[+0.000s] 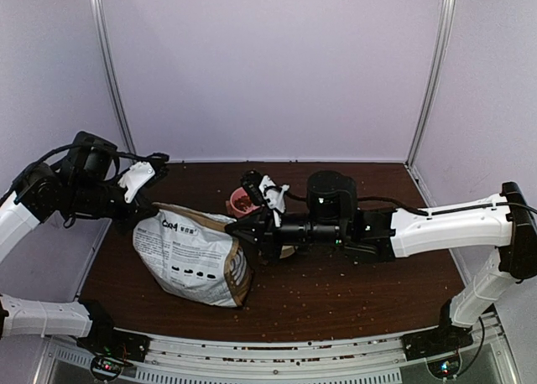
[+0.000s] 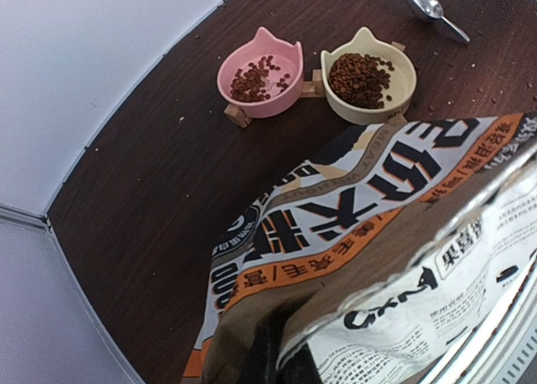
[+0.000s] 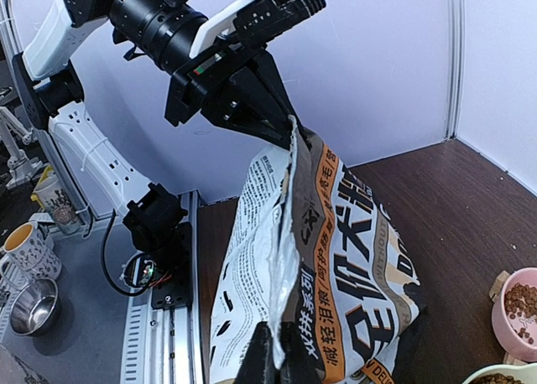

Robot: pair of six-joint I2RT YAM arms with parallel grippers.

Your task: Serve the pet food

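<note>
the left gripper (image 3: 284, 131) is pressed together on the top corner of the bag (image 3: 336, 258). the right gripper (image 3: 270, 356) pinches the same opened, foil-lined edge farther along, and the edge runs from one to the other. only the right wrist view shows both grips at once. from above, the right arm covers its own fingers and the bag looks slumped across the table (image 2: 151, 199).

the left wrist view alone shows the pet food (image 2: 359, 79) clearly: a heap in the cream bowl (image 2: 362, 114) and a thinner scatter in the pink bowl (image 2: 267, 107). both bowls are cat-eared and sit side by side on a wooden stand (image 2: 312, 86) beyond the bag. a silver scoop (image 2: 424, 0) lies past the cream bowl, shown in that view only. the top view adds loose pellets strewn over the near part of the table.

off the table, the right wrist view catches mugs (image 3: 23, 243) and a steel bowl (image 3: 32, 307).

the bag's white panel carries a logo reading roughly "cxm". large black chinese characters and an orange band of smaller ones cross its front, too skewed to read surely.
</note>
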